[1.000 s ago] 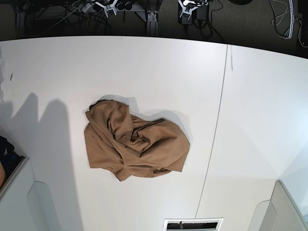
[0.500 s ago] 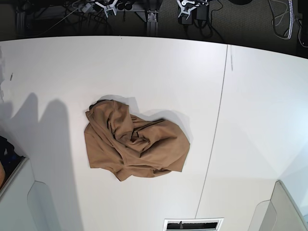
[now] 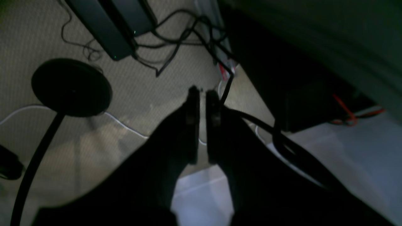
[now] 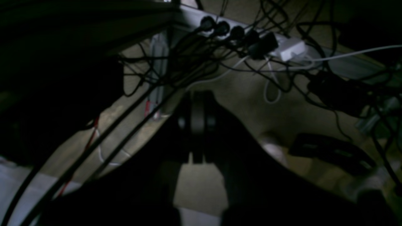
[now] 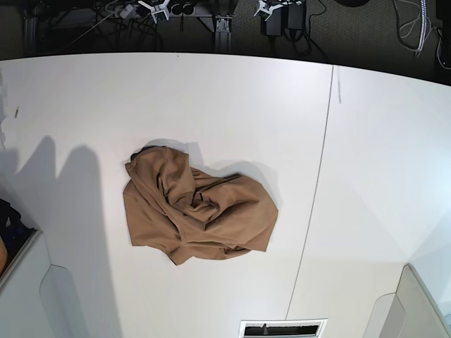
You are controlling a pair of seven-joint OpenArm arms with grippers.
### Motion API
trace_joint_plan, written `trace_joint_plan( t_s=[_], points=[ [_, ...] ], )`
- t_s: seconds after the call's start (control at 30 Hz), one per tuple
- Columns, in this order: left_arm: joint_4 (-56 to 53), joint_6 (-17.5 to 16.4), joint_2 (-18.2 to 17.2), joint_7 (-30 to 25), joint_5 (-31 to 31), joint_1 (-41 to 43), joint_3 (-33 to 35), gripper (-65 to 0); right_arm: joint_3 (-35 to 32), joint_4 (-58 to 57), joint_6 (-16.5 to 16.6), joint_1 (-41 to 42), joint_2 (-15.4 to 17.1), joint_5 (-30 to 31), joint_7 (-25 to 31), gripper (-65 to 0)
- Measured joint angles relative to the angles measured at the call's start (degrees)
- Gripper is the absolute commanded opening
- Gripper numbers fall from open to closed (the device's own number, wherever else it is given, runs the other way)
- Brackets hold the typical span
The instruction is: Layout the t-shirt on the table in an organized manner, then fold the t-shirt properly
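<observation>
The tan-brown t-shirt (image 5: 201, 215) lies crumpled in a heap left of the middle of the white table (image 5: 366, 176). Neither gripper shows in the base view. In the left wrist view my left gripper (image 3: 202, 94) hangs off the table's edge over the carpet, its dark fingers all but together with only a thin slit and nothing between them. The right wrist view shows my right gripper (image 4: 198, 97) shut and empty, aimed at floor cables. The t-shirt appears in neither wrist view.
A dark seam (image 5: 317, 176) crosses the table right of the shirt. Pale slanted panels stand at the near corners (image 5: 42, 296) (image 5: 416, 303). A slotted opening (image 5: 282, 328) sits at the near edge. On the floor are a power strip (image 4: 251, 40) and a round black stand base (image 3: 71, 87).
The t-shirt lies as it did before. Only small white parts at the far top edge of the base view have shifted slightly left.
</observation>
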Motion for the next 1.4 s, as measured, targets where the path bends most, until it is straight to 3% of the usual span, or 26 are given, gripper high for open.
trace_joint_plan(
  t_s=[0.17,0.3,0.53,0.9,1.0,1.13,1.23,1.3,1.4],
  points=[
    [10.82,-0.68,-2.43,0.15,0.04,6.64,0.00,-60.7,-0.04,7.34,6.25,-5.62,2.99,-0.02,-0.17,-65.0],
    [20.41,-0.68,-4.33,0.17,-0.61,12.13,-0.02,-60.6,-0.04,16.20,8.13,-12.41,5.84,0.28,-0.39,-65.0],
    [39.69,-0.92,-6.73,0.46,-1.38,22.67,-3.93,-60.1,-0.09,35.89,8.57,-25.75,11.32,8.70,-0.66,-65.0],
    [74.23,-1.01,-10.47,2.71,-1.16,38.40,-16.68,-52.8,2.27,71.58,8.76,-43.47,18.47,11.76,-1.05,-65.0],
    [85.09,-1.09,-12.35,5.90,-1.14,41.75,-19.47,-52.8,5.29,80.87,9.03,-46.14,19.02,14.93,-2.49,-65.0],
    [99.23,-1.29,-16.15,6.58,-1.51,44.81,-22.40,-52.8,10.27,91.19,9.07,-46.16,18.99,24.04,-7.08,-65.0],
    [106.47,-1.05,-19.69,6.14,-3.08,45.09,-24.00,-48.9,13.35,96.24,9.03,-43.25,19.02,26.86,-7.34,-65.0],
    [108.52,-1.36,-21.90,5.51,-4.57,43.67,-24.00,-45.8,14.21,97.48,9.11,-39.41,18.99,26.86,-8.07,-58.4],
    [108.34,-1.38,-24.72,5.81,-6.40,38.62,-23.63,-40.5,14.23,97.37,9.31,-31.58,17.90,26.93,-14.43,-40.7]
  ],
)
